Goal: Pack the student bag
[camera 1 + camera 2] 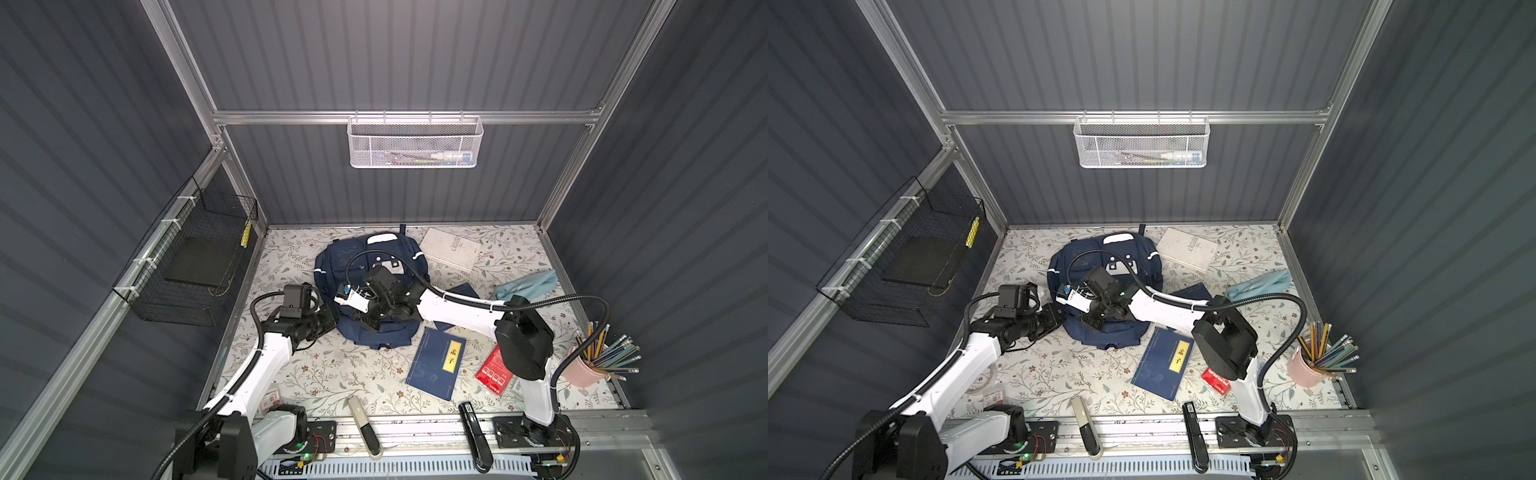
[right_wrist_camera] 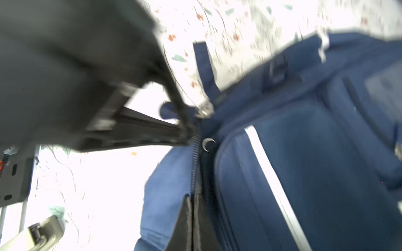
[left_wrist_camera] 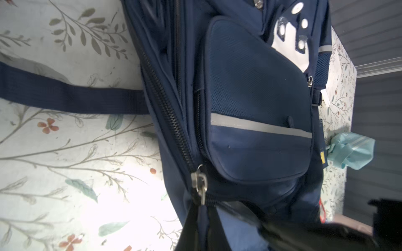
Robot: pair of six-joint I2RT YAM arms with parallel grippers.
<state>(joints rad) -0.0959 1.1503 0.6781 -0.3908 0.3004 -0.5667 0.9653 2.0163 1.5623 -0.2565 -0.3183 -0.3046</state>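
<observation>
The student bag (image 1: 374, 257) (image 1: 1100, 253), a navy backpack with white stripes and a white patch, lies on the floral table in both top views. My left gripper (image 1: 333, 322) (image 3: 203, 209) is at its left edge, shut on the blue tab that hangs from the metal zip slider (image 3: 200, 187). My right gripper (image 1: 360, 322) (image 2: 192, 198) reaches across the bag. Its fingers are shut, with the tips on the same zip line (image 2: 194, 156), a short way from the left gripper (image 2: 187, 128). Whether they pinch fabric I cannot tell.
A blue book with a yellow label (image 1: 436, 368), a red packet (image 1: 494, 370), a white book (image 1: 451, 249), a light blue cloth (image 1: 528, 284) and a pink cup of pencils (image 1: 586, 365) lie right of the bag. A black stapler (image 1: 473, 432) sits at the front edge.
</observation>
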